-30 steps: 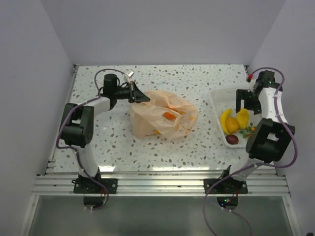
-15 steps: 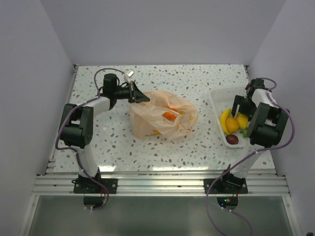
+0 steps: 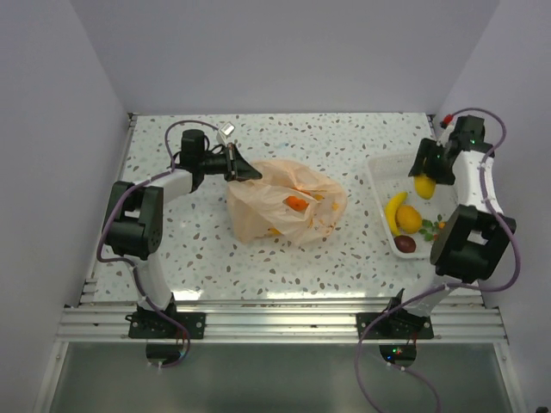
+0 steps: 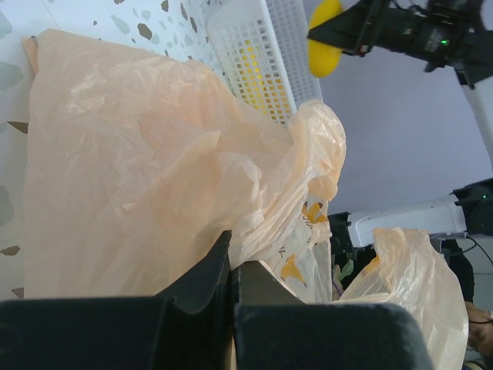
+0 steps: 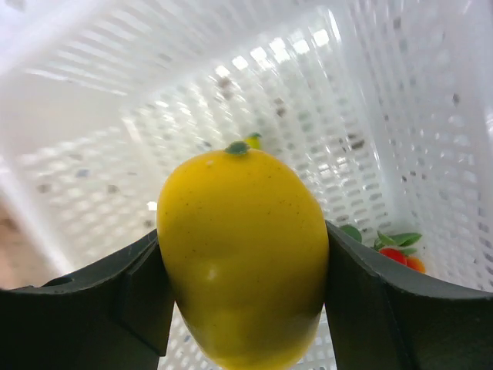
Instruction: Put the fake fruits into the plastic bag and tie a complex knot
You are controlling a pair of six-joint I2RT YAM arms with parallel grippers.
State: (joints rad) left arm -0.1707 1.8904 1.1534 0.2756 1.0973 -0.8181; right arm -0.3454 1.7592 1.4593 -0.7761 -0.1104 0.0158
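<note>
Your right gripper (image 5: 243,297) was clamped on a smooth yellow plastic fruit (image 5: 239,231), raised over the white perforated plastic tray (image 3: 379,169). Your left gripper (image 3: 244,170) was pinched shut on an edge of the crinkly peach-orange plastic bag (image 3: 284,211) on the speckled table (image 3: 344,254).

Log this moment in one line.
left pincer: shut on bag | right pincer: shut on yellow fruit | held over tray

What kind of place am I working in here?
Probably a lab test cell: plain white walls box in a speckled tabletop, an aluminium rail frame runs along its near edge, and toy fruits sit in a white tray.
</note>
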